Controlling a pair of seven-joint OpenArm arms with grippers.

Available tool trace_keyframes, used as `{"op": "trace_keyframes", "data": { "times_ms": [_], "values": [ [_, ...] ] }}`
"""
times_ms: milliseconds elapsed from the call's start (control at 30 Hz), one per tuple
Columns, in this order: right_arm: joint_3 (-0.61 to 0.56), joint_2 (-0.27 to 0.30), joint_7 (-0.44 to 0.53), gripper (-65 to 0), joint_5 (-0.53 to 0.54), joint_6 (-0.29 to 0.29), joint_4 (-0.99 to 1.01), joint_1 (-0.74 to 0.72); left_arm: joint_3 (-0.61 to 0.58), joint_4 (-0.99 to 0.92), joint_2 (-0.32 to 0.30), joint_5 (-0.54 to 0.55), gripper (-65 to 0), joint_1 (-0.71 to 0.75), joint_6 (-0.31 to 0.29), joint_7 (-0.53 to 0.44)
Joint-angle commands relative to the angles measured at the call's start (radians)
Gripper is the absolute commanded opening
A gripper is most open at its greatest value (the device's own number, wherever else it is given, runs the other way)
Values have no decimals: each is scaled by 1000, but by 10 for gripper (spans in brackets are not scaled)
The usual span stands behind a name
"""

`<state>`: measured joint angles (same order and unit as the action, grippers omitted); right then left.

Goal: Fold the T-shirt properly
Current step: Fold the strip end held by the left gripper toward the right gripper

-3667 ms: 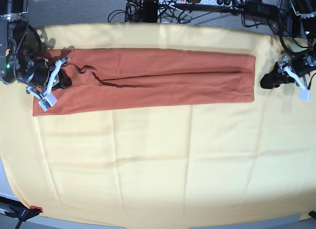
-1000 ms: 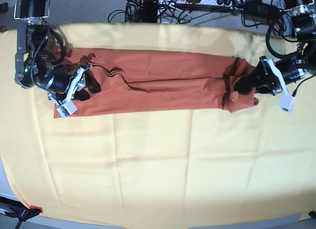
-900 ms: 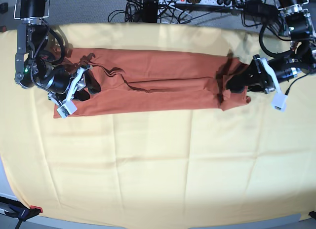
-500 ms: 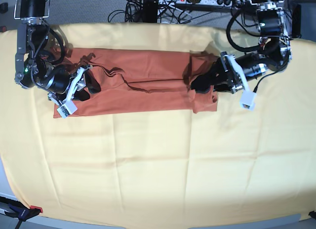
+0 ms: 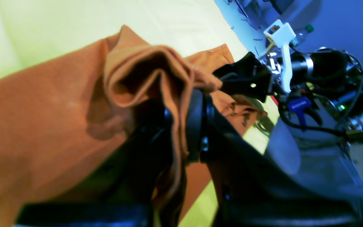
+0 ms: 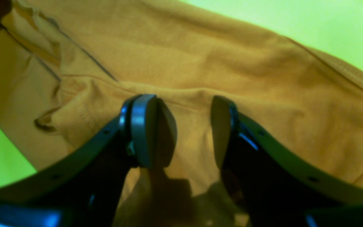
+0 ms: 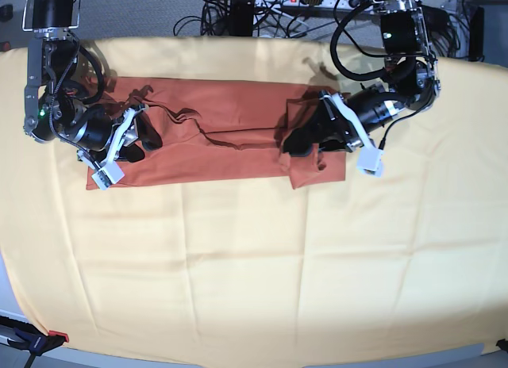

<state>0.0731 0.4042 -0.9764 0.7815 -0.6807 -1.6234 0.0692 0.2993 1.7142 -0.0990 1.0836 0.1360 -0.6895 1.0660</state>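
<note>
Lying on the yellow cloth, the T-shirt forms a long band across the far half, its right end doubled back toward the middle. The left gripper pinches that bunched end (fabric is squeezed tight between its jaws in the wrist view) and holds it over the shirt's middle right part. At the shirt's left end, the right gripper stands spread, its fingers resting on flat fabric with nothing clamped between them. Cables lie beyond the far edge.
</note>
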Motion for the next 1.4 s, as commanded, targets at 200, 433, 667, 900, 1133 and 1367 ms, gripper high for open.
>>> {"op": "trace_keyframes", "data": {
  "times_ms": [200,433,667,900,1133,1367],
  "values": [
    [6,14,-3,-348,-2,-8,-12,-11,-83,15,0,-39,-650,-9,-9,-45],
    [6,14,-4,-348,-2,-6,-12,-11,-108,15,2,-145,-298,-9,-9,-129],
    [6,14,-11,-348,-2,-7,-12,-5,-108,15,2,-236,-300,-9,37,-176],
    [6,15,-11,-348,65,-17,-14,-36,-108,15,2,-331,-650,-9,74,-194],
    [8,26,-11,-348,87,-17,-40,-103,-108,12,-4,-537,-650,-3,126,-288],
    [79,67,-15,-348,103,4,-46,-150,-108,-74,-4,-563,-650,-3,141,-319]
  ]
}}
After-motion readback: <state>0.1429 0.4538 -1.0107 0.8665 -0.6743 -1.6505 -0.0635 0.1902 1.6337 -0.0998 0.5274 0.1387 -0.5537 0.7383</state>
